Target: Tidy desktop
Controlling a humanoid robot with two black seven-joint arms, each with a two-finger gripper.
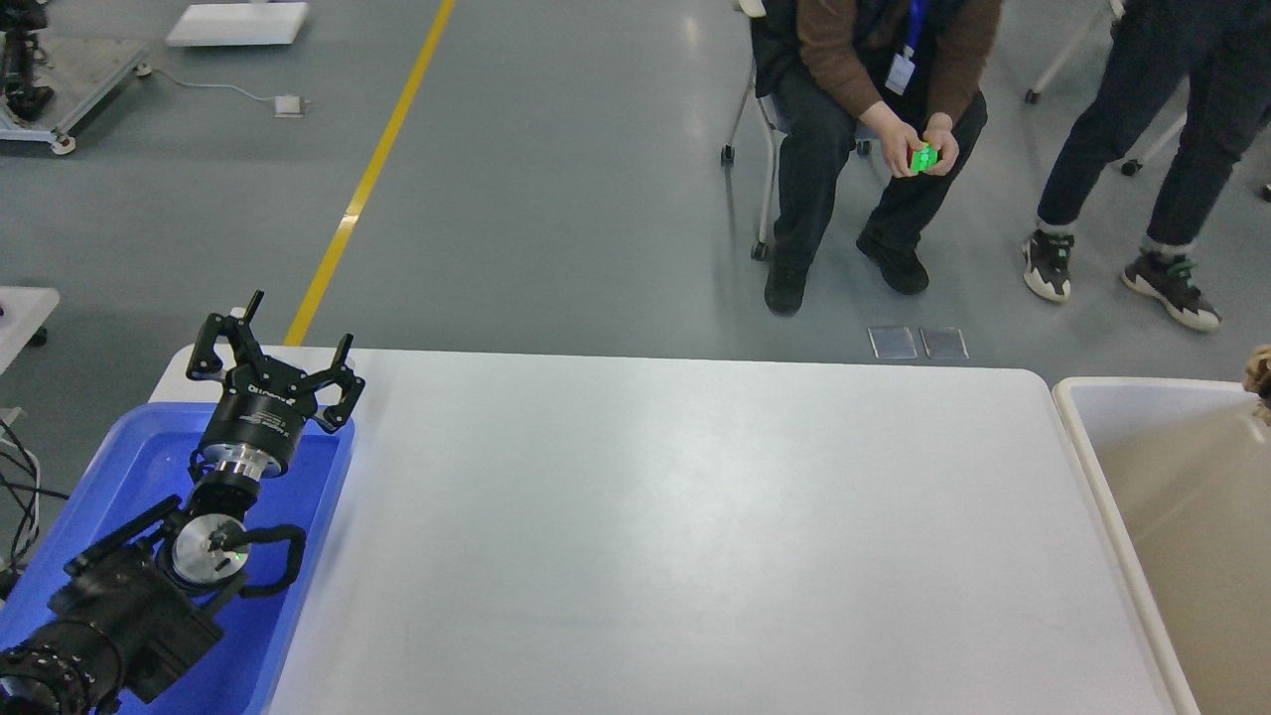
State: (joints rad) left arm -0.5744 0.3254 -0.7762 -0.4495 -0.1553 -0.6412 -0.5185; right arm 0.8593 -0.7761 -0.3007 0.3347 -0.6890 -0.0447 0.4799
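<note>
Grey workshop floor (556, 199) with a yellow line (369, 179) fills the background, where a seated person (874, 119) holds a small green object (924, 157) and a second person (1142, 149) stands to the side. Nearer to me, the desktop (695, 536) spans most of the view, a glossy white top on which I see no loose item. At its right end sits a beige tub (1082, 437); something brownish shows at the tub's far edge, too cropped to identify. At its left end sits a blue tray (129, 467). I hold my left gripper (283, 357) above the tray's far corner, fingers spread, nothing between them. My right arm is outside the view. I judge the clearing to be done or nearly done. To complete the step well, I check the table edges and both bins for strays, retract the arm straight back over the tray without clipping its rim, and leave the fingers spread until clear.
</note>
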